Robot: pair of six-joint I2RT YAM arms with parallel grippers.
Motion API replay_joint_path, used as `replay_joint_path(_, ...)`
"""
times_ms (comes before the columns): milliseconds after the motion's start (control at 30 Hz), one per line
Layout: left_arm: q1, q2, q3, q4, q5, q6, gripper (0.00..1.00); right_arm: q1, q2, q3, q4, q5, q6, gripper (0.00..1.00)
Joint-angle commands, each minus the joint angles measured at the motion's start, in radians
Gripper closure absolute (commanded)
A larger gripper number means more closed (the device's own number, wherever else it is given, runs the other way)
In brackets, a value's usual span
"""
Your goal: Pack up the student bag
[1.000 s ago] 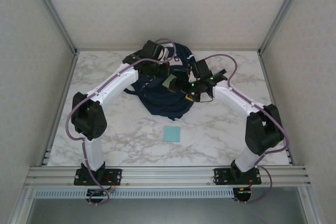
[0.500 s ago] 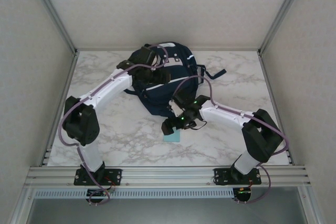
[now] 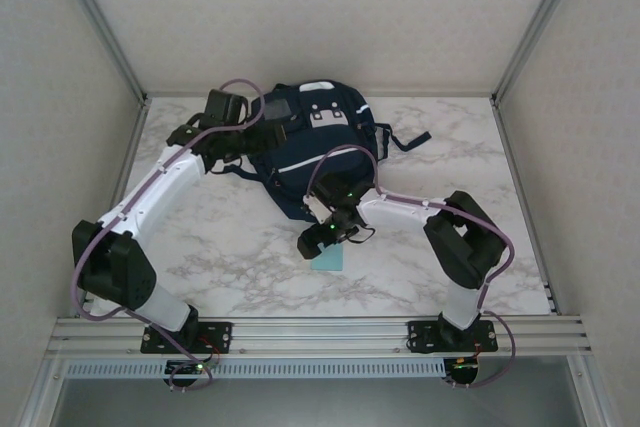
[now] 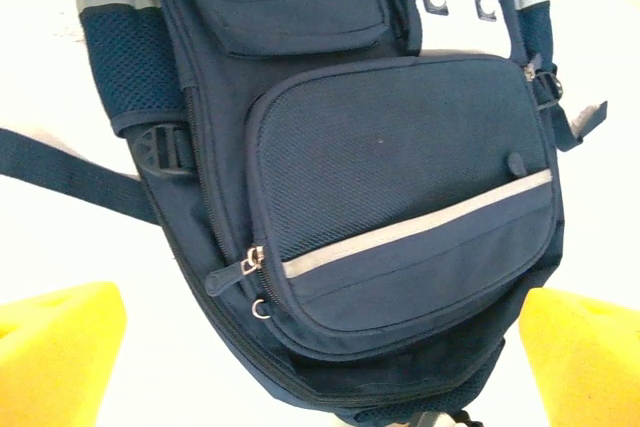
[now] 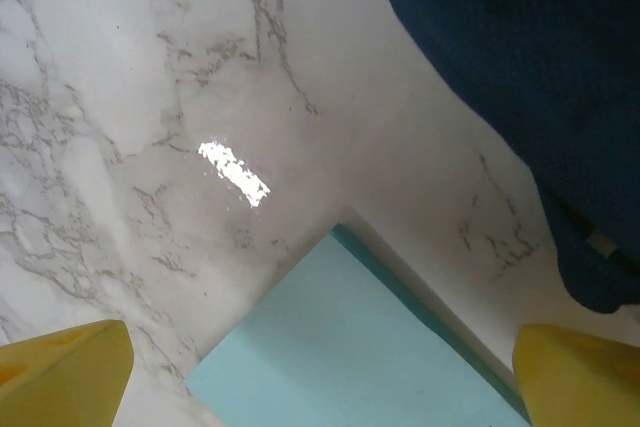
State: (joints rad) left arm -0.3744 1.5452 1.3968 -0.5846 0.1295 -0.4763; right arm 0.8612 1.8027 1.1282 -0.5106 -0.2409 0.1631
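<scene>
One student bag (image 3: pixel 320 142) near left tool (image 4: pixel 320 352)

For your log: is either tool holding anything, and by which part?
Nothing is held. The left tool is open facing the student bag, the right tool open above the light blue pad.

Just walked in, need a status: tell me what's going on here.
Two arms are packing a navy student bag lying on the marble table. The left gripper hovers open by its front pocket. The right gripper is open above a light blue notepad beside the bag, not yet gripping it.
</scene>
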Motion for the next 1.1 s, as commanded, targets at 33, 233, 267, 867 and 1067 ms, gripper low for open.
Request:
replay_joint_path(33,0.011,-0.034,-0.035,0.03,0.019,-0.031,0.0,0.031,-0.042,-0.054,-0.014,0.013,-0.02,0.02)
replay_joint_path(233,0.014,-0.024,-0.034,0.059,0.048,-0.059,0.0,0.094,-0.123,-0.163,-0.013,0.008,0.056,0.02)
replay_joint_path(267,0.014,-0.022,-0.032,0.061,0.051,-0.062,0.0,0.108,-0.136,-0.169,-0.019,0.015,0.071,0.02)
replay_joint_path(867,0.014,-0.053,-0.046,0.051,0.039,-0.068,0.0,0.293,-0.043,-0.051,-0.176,0.341,0.174,0.01)
replay_joint_path(1067,0.014,-0.048,-0.041,0.048,0.039,-0.07,0.0,0.351,-0.021,-0.011,-0.173,0.332,0.204,0.01)
